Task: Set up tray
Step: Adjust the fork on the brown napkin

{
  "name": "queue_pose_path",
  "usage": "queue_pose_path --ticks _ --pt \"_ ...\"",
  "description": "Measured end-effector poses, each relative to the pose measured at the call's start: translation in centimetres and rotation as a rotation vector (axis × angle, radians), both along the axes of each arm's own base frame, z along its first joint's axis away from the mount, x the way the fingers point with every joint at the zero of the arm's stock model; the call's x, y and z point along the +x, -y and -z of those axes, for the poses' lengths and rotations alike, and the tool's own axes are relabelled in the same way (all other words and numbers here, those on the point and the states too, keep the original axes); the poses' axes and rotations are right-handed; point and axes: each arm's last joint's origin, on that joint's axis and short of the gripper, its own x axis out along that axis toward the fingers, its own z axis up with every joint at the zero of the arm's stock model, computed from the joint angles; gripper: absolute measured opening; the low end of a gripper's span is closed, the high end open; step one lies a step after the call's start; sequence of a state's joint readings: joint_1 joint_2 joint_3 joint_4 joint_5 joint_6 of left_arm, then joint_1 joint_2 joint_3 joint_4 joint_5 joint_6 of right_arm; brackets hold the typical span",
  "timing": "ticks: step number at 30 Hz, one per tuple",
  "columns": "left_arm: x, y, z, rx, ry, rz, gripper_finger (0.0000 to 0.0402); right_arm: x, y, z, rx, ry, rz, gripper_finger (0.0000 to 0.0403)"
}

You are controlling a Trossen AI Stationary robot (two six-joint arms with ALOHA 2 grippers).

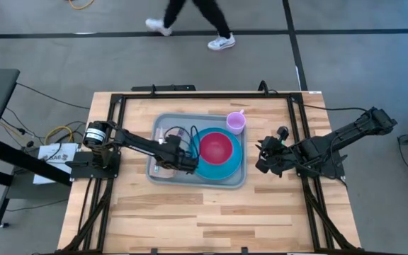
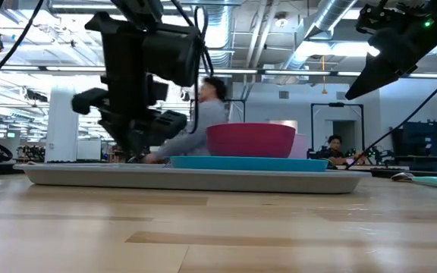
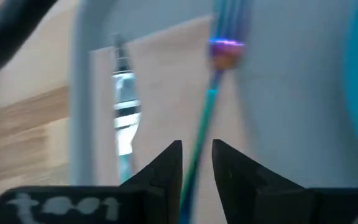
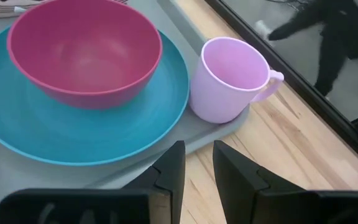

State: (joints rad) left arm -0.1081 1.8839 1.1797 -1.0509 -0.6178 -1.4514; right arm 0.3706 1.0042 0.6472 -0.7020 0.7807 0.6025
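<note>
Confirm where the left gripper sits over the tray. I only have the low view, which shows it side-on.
Observer: From above, the left gripper is over the left part of the tray, right beside the blue plate.
Operator: Holding anything?
Observer: No. Its wrist view shows the gripper open, with a thin utensil lying on the napkin in line with the gap.
Operator: And the right gripper?
Observer: The right gripper is off the tray, over the bare table on the tray's right side. It is open and faces the cup.
</note>
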Motion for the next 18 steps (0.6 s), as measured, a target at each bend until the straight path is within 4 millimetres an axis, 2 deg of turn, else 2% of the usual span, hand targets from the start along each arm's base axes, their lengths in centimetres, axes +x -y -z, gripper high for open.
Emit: queue_pose_path --ticks 5,13,18 --pt "0.4 -0.3 0.7 0.054 0.032 0.078 0.0078 0.0 0.0 0.0 0.0 0.0 0.0 0.0077" --pt "-0.7 -1.9 2.1 0.058 -0.001 0.03 0.0077 0.0 0.0 0.0 0.001 0.001 0.0 0.0077" --pt "-0.6 -2.3 2.7 0.039 0.032 0.033 0.0077 0.0 0.0 0.0 0.001 0.001 0.0 0.0077"
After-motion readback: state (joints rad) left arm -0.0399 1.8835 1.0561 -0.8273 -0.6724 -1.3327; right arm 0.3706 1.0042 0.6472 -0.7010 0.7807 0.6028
